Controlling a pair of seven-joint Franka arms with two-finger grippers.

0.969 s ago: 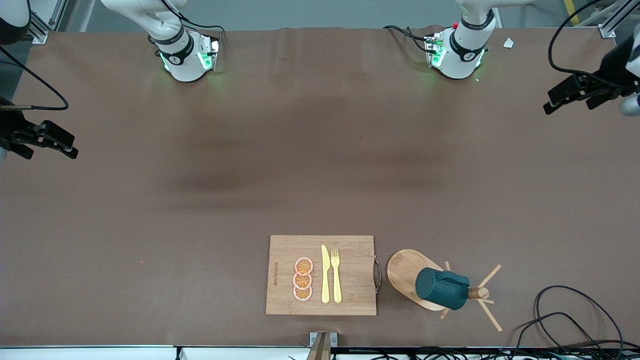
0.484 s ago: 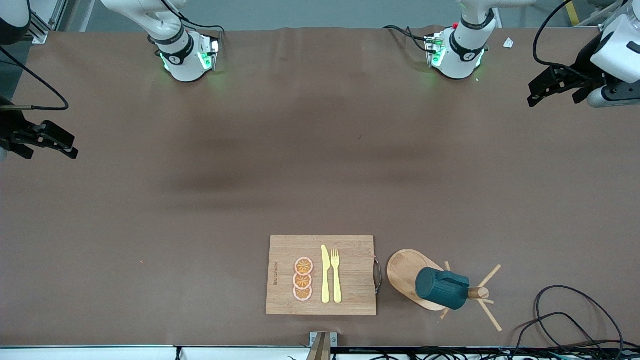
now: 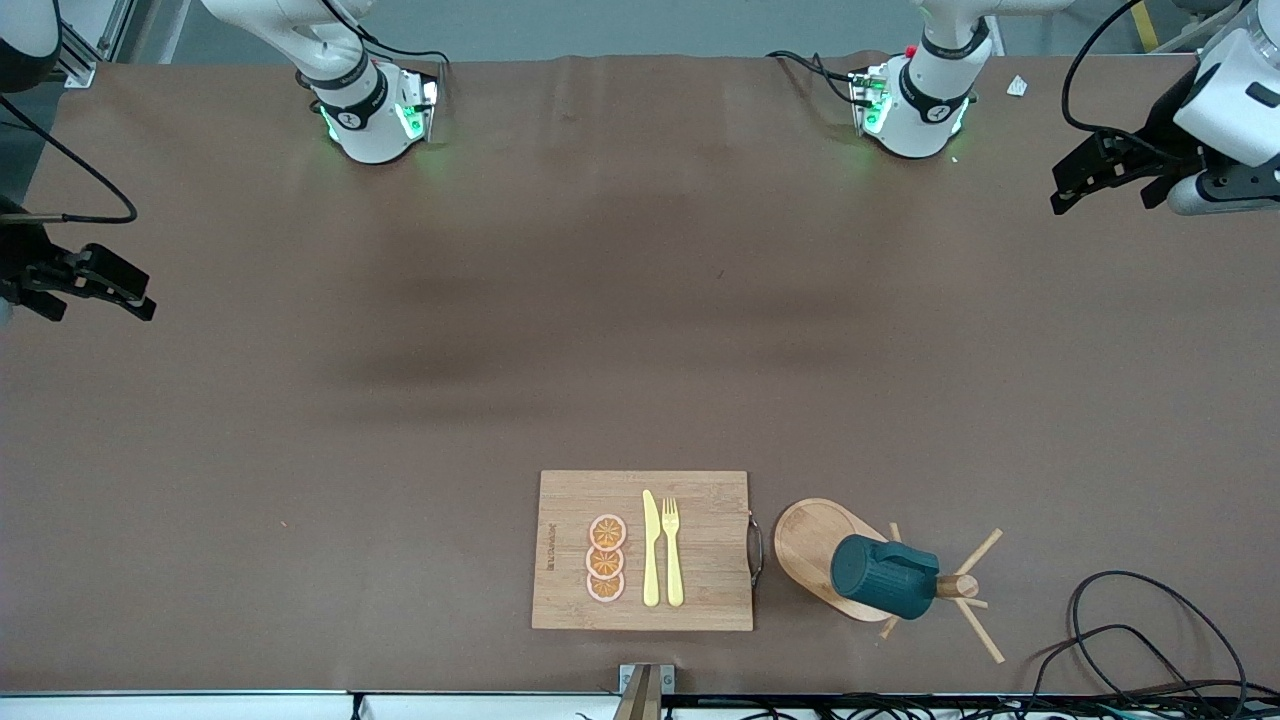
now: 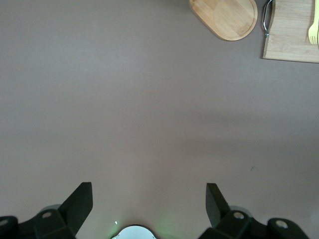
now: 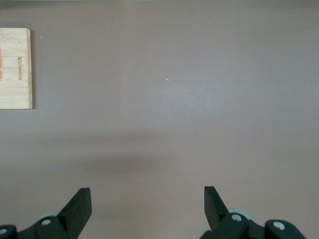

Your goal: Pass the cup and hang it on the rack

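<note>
1. Front view: the cup hangs on the rack, near the camera edge, beside the board toward the left arm's end. Knife, fork and three orange slices lie on the board. The left gripper and the right gripper are up over opposite table ends, empty.
2. Left wrist view: fingers wide apart over bare table; rack base and board corner visible.
3. Right wrist view: fingers wide apart; board edge visible.
</note>
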